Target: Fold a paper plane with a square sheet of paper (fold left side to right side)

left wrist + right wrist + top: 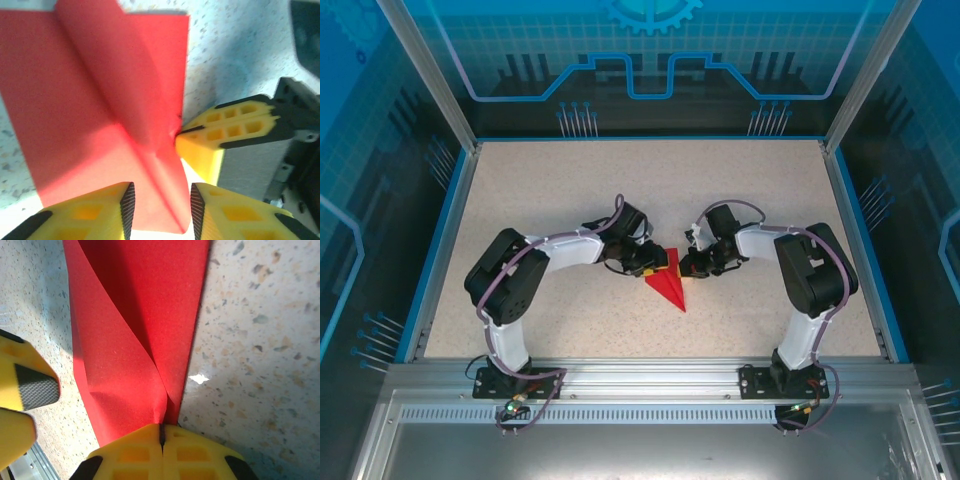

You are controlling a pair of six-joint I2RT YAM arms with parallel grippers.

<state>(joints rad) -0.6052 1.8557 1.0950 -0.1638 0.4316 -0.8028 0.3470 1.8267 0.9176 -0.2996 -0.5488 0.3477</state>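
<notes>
Paper plane (670,285) of thin, matte, bright red paper, creased into a narrow dart with its point toward the near edge. It lies at the centre of the speckled beige table (570,200), between the two tools. Right tool (161,437): yellow lattice-moulded fingers pressed tight together, pinching a raised fold at the plane's right side. Left tool (160,207): fingers parted by a modest gap, with ribbed black pads (128,205) facing each other across a red flap. Whether the pads touch the paper cannot be told.
</notes>
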